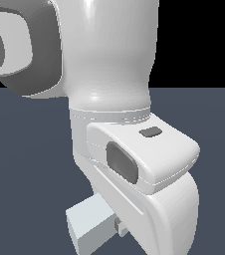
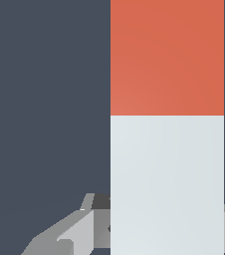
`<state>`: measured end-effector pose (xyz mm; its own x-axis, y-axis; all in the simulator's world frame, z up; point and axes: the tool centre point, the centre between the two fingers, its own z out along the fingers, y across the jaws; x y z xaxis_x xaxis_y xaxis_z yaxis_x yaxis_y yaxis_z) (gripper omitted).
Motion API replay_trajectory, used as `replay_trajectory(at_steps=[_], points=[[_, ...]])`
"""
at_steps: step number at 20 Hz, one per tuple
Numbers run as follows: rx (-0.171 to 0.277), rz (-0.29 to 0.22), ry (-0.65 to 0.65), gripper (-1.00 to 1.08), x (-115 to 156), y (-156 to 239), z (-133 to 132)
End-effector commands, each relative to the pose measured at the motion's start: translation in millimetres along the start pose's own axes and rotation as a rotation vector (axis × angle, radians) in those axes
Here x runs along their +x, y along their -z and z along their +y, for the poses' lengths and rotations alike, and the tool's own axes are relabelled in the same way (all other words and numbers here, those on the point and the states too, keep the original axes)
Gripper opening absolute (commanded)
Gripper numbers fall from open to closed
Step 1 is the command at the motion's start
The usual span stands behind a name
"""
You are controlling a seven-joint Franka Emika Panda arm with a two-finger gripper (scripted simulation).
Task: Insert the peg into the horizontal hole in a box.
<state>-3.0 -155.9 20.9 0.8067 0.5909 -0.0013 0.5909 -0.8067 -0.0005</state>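
Note:
The peg (image 2: 167, 149) fills the wrist view: a light grey-white bar with a red-orange end (image 2: 167, 57). My gripper (image 2: 167, 234) straddles its white part, with grey fingers (image 2: 92, 226) showing against both of its sides, so it appears shut on the peg. In the exterior view the peg's white end (image 1: 89, 226) sticks out toward the exterior view's left from behind my arm (image 1: 134, 164). A small grey finger piece (image 1: 118, 226) touches it. The rest of the gripper is hidden by the arm. The box and the hole are out of view.
My arm's white links fill most of the exterior view and hide what lies behind them. A dark blue-grey floor (image 1: 25, 164) lies around and under the peg.

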Motion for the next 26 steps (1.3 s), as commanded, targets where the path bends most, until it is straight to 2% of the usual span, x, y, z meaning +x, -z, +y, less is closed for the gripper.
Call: replay_trajectory(at_steps=[1,5,10,18,26], points=[[-0.001,0.001,0.018,-1.00,3.8,1.6,-2.0],[-0.001,0.001,0.085,-1.00,15.6,6.3,-9.7],[-0.002,0.001,0.230,-1.00,39.0,16.4,-29.0],[-0.002,0.000,0.568,-1.00,80.4,39.6,-86.2],[-0.002,0.000,0.800,-1.00,95.4,55.4,-133.0]])
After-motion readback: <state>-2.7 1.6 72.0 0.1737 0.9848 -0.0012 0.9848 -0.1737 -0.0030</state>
